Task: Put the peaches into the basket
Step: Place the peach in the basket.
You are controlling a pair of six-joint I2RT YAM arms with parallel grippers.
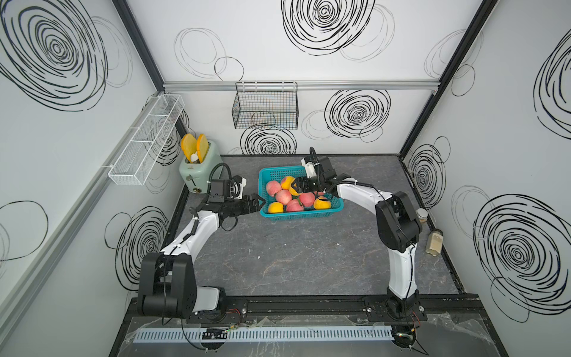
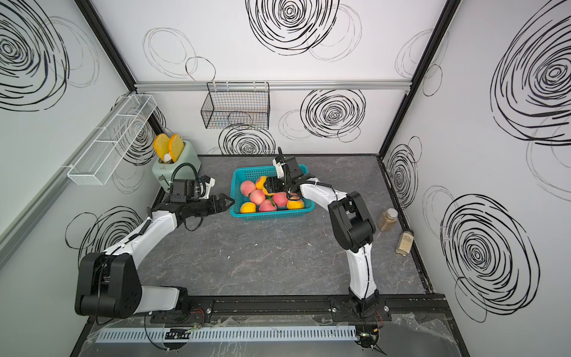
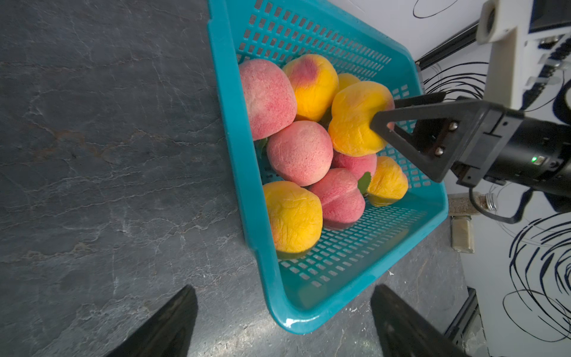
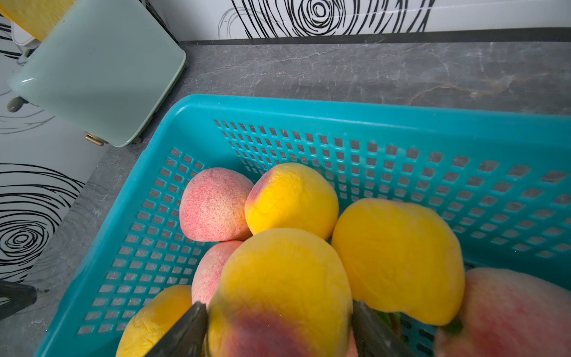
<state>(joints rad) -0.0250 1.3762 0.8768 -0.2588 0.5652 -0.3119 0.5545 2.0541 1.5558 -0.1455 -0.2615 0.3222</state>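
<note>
Nearest, bare grey table (image 1: 293, 262), no loose fruit seen on it. Next, left gripper (image 1: 259, 204) just beside the near-left corner of the basket (image 1: 301, 214), apart from it, fingers (image 3: 173, 324) spread wide with nothing between.

Then the teal basket itself, flat on the table, peaches (image 1: 283, 197) heaped inside, pink and yellow mixed, nine or so countable, some half hidden. Over the far part of the heap, right gripper (image 1: 296, 187) tilted down, closed against both flanks of a yellow peach (image 3: 352, 123) at the very top of the pile, inside the rim.

Handling, judged by looks: light, foam-like, wrinkled matt skin, so probably soft and squashy rather than slippery. Round, hence prone to rolling off the heap once let go. Best taken across the widest part, one finger on each cheek, clear of leaf and cleft, with a gentle squeeze only. Worth lowering into a hollow between neighbours before release.

Farther back, mint toaster (image 1: 200, 173) with orange toast slices (image 1: 193, 146) in the left corner, two jars (image 1: 434, 242) by the right wall, black wire basket (image 1: 265, 106) and white mesh rack (image 1: 145, 139) up on the walls
</note>
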